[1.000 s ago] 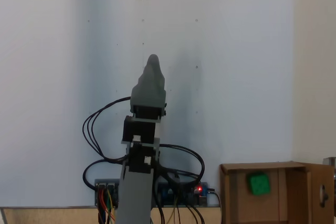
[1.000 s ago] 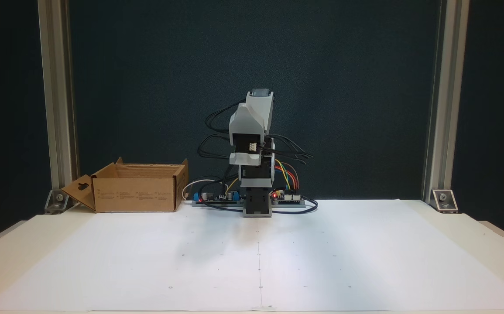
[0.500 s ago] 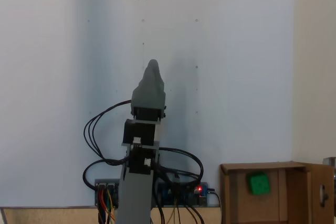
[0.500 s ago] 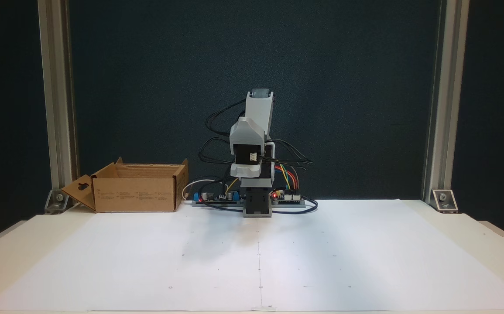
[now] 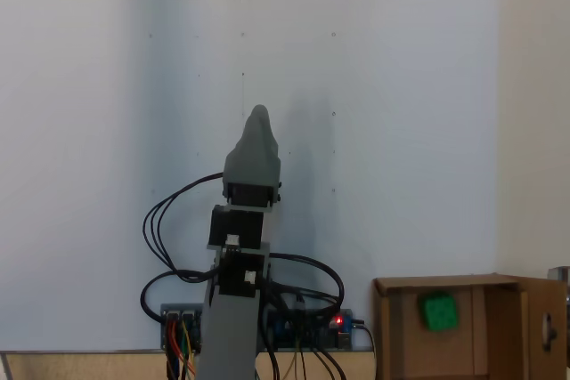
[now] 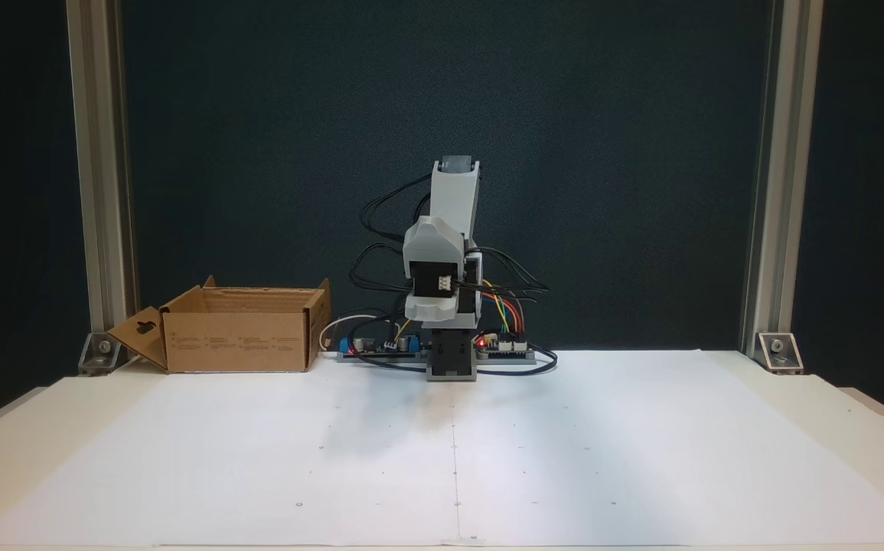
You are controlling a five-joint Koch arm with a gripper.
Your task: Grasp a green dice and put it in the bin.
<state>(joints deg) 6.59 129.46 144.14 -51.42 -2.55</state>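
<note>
Green dice (image 5: 439, 311) lies inside cardboard bin (image 6: 236, 350), on its floor, near back wall. Gripper (image 5: 258, 115) folded above base, well apart from bin; jaws stacked, spread or pressed together: cannot tell. Dice likely light, rigid, smooth-sided; if re-grasped, pinch across opposite flat faces.

Soft, washed-out and slightly hazy from above, with low contrast, a bluish cast over the white paper (image 5: 374, 131) and a faint broad shadow band down its left part; green dice (image 5: 439, 311) blurred, pips not readable. Sharper and more contrasty from the front: bright, evenly lit paper (image 6: 564, 459) against a dark backdrop (image 6: 640, 153), only a pale diffuse shadow before the arm's base (image 6: 451, 360), mild sheen on the aluminium posts (image 6: 782, 191). No strong glare, no marked edge distortion.
</note>
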